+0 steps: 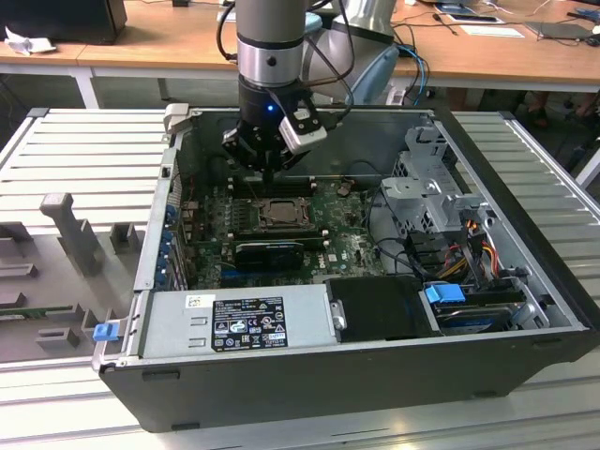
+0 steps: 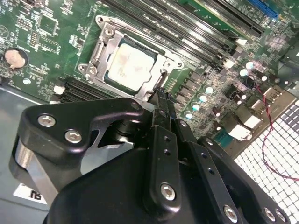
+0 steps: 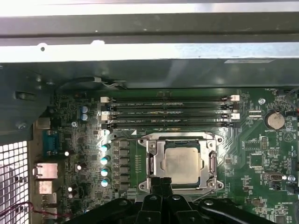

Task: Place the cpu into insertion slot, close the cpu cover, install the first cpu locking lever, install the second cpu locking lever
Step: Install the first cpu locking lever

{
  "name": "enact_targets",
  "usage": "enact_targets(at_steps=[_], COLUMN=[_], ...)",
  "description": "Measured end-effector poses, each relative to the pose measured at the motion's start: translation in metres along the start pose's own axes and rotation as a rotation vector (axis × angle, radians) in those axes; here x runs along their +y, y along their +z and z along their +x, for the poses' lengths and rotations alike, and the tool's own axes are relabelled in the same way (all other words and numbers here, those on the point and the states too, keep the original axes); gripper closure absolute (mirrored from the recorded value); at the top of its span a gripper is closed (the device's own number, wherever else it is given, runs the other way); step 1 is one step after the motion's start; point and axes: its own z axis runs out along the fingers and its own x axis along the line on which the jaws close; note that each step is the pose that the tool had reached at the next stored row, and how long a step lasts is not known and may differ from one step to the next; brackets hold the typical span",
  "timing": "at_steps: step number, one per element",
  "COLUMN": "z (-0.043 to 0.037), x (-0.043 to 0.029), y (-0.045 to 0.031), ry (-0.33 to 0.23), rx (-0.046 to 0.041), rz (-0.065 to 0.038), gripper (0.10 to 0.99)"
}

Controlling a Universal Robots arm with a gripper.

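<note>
**One chip seated, one gripper at the socket's edge**

There is one arm with one gripper. Its fingers are pressed together with nothing visible between them, and the tips hang just at the edge of the single insertion slot. In the exterior view the gripper stands at twelve o'clock of that slot.

The one cpu is a pale tan-silver square lying flat in the slot. The silver cpu cover lies down around it, and the chip shows through its window.

Four long black memory slots run beside the socket, and there is one coin battery.

At six o'clock of the slot sits one power supply. The open computer case rests on a ribbed metal table, with wooden desks behind it.
</note>
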Motion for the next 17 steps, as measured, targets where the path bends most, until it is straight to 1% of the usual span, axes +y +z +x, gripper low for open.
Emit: enact_targets(at_steps=[3, 5, 6, 7, 8, 9, 10, 11, 12, 14, 17], z=[0.0089, 0.0162, 0.0179, 0.0187, 0.0192, 0.0206, 0.0212, 0.0226, 0.025, 0.0305, 0.0386], x=[-0.0002, -0.0004, -0.0004, -0.0004, -0.0004, -0.0004, -0.0005, -0.0005, -0.0005, -0.0006, -0.0008], y=[0.0025, 0.0037, 0.0038, 0.0038, 0.0039, 0.0039, 0.004, 0.0041, 0.0043, 0.0048, 0.0053], ry=[-0.001, -0.002, -0.002, -0.003, -0.004, -0.004, -0.004, -0.004, -0.004, -0.004, -0.004], rx=[-0.0019, -0.0034, -0.0063, -0.0152, -0.0203, -0.0251, -0.0249, -0.0246, -0.0244, -0.0242, -0.0242], rz=[-0.003, -0.004, -0.004, -0.007, -0.011, -0.021, -0.03, -0.045, -0.058, -0.067, -0.071], gripper=[0.98, 0.98, 0.98, 0.98, 0.98, 0.98, 0.98, 0.98, 0.98, 0.98, 0.98])
